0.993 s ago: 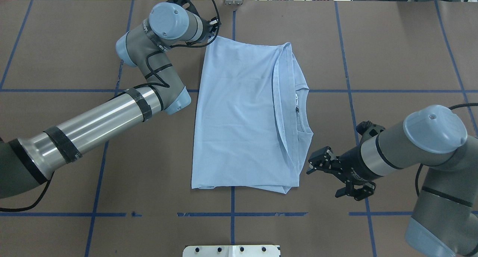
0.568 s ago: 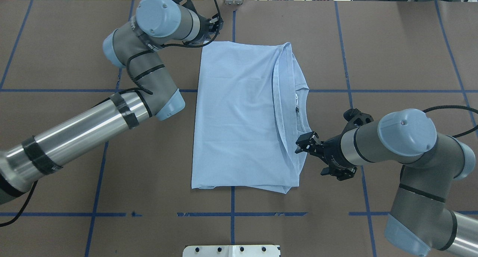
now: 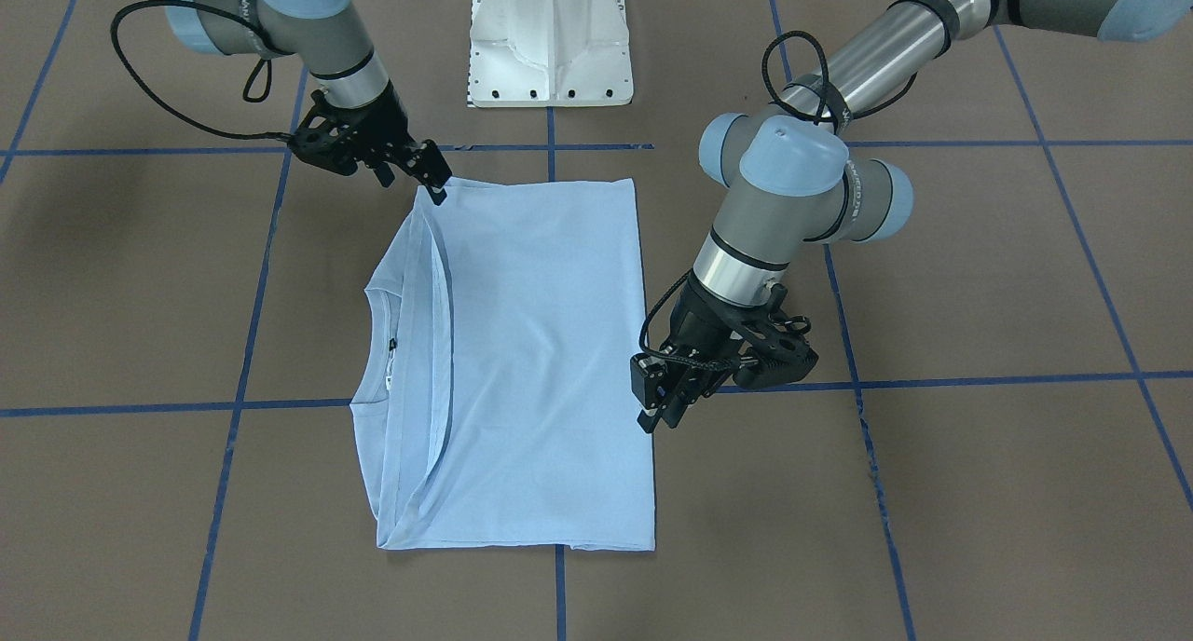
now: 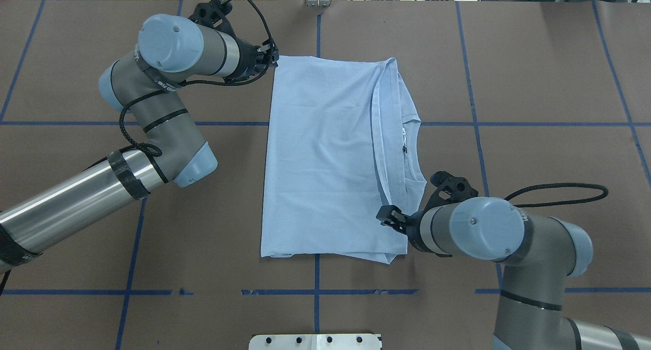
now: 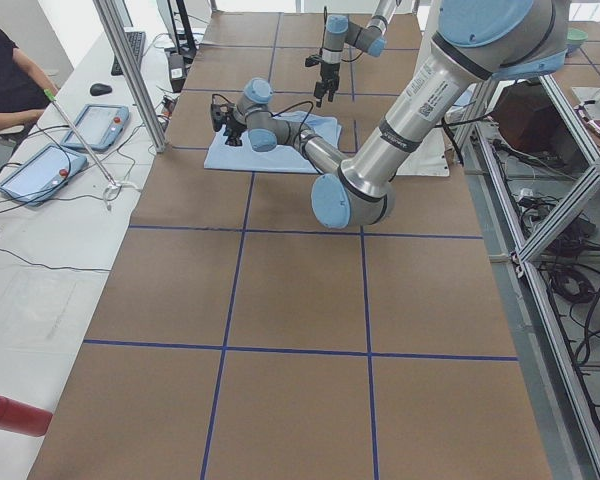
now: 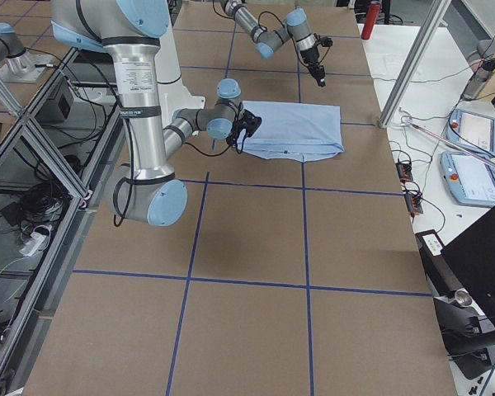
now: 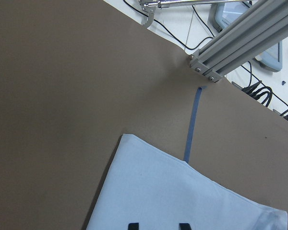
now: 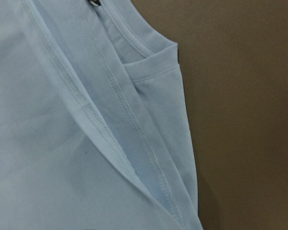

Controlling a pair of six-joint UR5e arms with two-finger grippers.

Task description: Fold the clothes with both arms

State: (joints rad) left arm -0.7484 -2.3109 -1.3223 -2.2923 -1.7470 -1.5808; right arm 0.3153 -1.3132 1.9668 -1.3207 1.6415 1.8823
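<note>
Left gripper [image 3: 655,415] hovers with fingers parted over the folded T-shirt's [image 4: 325,156] left edge, near its far corner. We can see the right gripper's [image 3: 431,180] jaws open at the near, collar-side corner. We see the shirt flat on the brown table [image 4: 534,85], before the white pedestal [image 3: 550,35].

Bare table [image 4: 534,75] gives wide room on the robot's right of the T-shirt [image 4: 325,156], & some on the near side up to the white base [image 4: 315,341]. Left arm [image 4: 152,121] crosses the table left of the shirt, wrist at its far-left corner. Right arm [image 4: 488,228] hangs over the near-right corner.
</note>
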